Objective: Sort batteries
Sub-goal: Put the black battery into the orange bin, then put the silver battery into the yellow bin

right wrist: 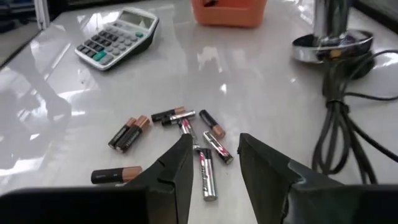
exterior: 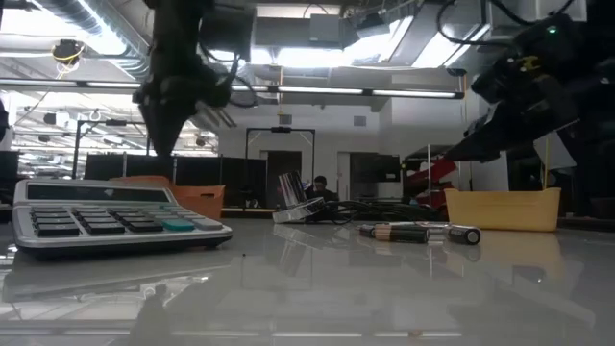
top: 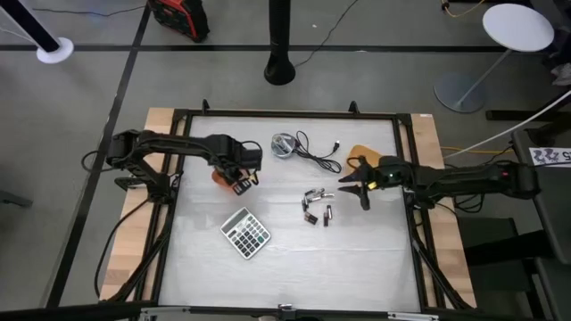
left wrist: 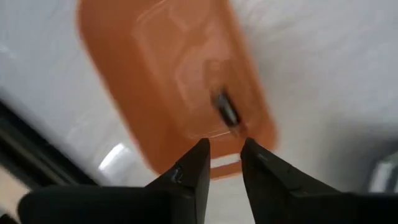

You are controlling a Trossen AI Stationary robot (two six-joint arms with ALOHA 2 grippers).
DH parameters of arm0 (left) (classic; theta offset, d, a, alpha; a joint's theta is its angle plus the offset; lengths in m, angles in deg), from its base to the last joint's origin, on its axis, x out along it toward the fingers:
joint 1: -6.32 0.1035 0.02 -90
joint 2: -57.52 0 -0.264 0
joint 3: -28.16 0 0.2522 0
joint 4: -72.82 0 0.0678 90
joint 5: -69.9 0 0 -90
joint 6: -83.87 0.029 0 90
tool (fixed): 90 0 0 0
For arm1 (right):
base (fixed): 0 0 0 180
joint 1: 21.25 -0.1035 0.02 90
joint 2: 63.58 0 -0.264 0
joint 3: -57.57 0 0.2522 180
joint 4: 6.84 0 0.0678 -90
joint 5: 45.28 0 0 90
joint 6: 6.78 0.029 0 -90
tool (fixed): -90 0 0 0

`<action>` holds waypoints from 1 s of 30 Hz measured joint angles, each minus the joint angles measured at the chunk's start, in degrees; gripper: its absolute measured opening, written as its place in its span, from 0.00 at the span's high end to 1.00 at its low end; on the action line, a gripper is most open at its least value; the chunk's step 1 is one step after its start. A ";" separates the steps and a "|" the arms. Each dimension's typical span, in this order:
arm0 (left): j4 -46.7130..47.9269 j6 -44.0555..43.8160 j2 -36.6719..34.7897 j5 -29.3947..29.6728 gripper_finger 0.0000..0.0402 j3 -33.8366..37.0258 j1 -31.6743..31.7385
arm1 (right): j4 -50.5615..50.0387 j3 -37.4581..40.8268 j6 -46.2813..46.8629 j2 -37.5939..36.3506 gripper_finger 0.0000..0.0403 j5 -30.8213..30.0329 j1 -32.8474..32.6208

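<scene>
Several small batteries (top: 316, 205), dark and silvery, lie loose in a cluster on the white table; the right wrist view shows them (right wrist: 186, 134) spread flat just ahead of my fingers. My right gripper (right wrist: 214, 142) hovers open above the cluster's right side (top: 351, 185), touching nothing. One more battery (left wrist: 227, 109) lies inside the orange tray (left wrist: 161, 81). My left gripper (left wrist: 225, 146) hangs open and empty over that tray's edge (top: 239, 181). In the low view the batteries (exterior: 423, 233) rest on their sides.
A calculator (top: 245, 234) lies near the table's near-left part. A round silver disc (top: 284, 145) and a black cable (top: 317, 153) lie toward the far edge. A yellow tray (exterior: 502, 208) stands beside the right arm. A black frame (top: 285, 114) rims the table.
</scene>
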 joint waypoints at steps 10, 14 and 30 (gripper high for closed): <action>-2.21 0.30 0.00 1.68 0.67 2.75 0.00 | -9.91 -9.63 -1.49 13.94 0.69 0.30 0.00; -5.96 3.16 0.00 1.70 0.66 2.75 0.02 | -13.51 -12.55 -1.48 18.71 0.69 0.32 0.00; -13.65 8.75 0.00 1.68 0.66 2.75 0.02 | -14.09 -15.41 -1.32 26.65 0.69 3.10 -0.04</action>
